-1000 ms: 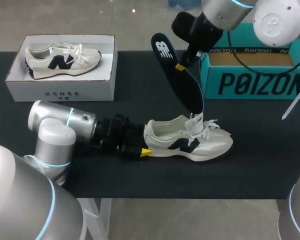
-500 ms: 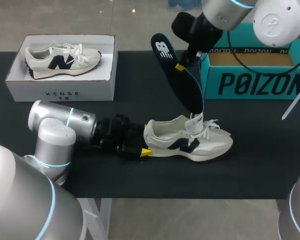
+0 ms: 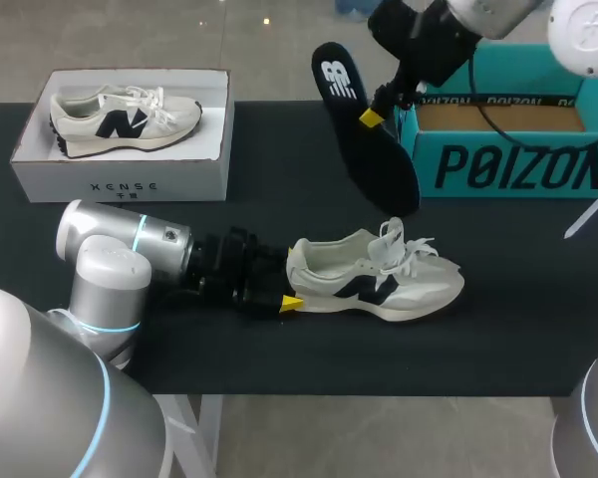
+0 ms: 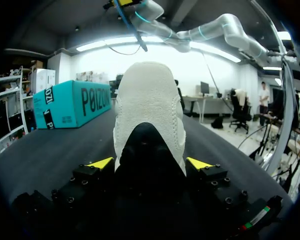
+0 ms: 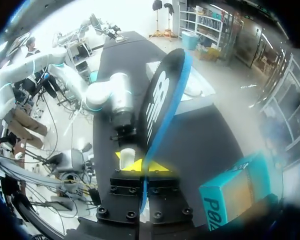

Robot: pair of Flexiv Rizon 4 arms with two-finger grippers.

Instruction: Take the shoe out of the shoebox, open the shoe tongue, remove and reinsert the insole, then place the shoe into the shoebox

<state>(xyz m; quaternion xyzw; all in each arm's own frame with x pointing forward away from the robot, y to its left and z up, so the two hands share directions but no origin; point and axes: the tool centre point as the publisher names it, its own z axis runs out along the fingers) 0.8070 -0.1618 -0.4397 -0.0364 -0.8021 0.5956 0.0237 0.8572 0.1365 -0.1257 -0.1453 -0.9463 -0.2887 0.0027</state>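
A cream sneaker (image 3: 384,279) with a dark logo lies on the black table, toe to the right. My left gripper (image 3: 289,278) holds its heel. In the left wrist view the heel (image 4: 149,115) fills the gap, with a yellow fingertip (image 4: 101,162) against each side. My right gripper (image 3: 374,112) is shut on a dark, blue-edged insole (image 3: 364,144). The insole hangs tilted in the air, its lower end just above and behind the sneaker's laces. In the right wrist view the insole (image 5: 160,107) stands edge-on between the shut tips of the right gripper (image 5: 142,166).
A white shoebox (image 3: 120,186) at the back left holds a second cream sneaker (image 3: 125,118). An open teal box (image 3: 508,164) stands at the back right, close behind the raised insole. The teal box (image 4: 72,105) also shows ahead of the left gripper.
My right gripper has lifted the insole up and to the right, so its lower end is a little farther from the sneaker's laces. The left arm and the sneaker have not moved.
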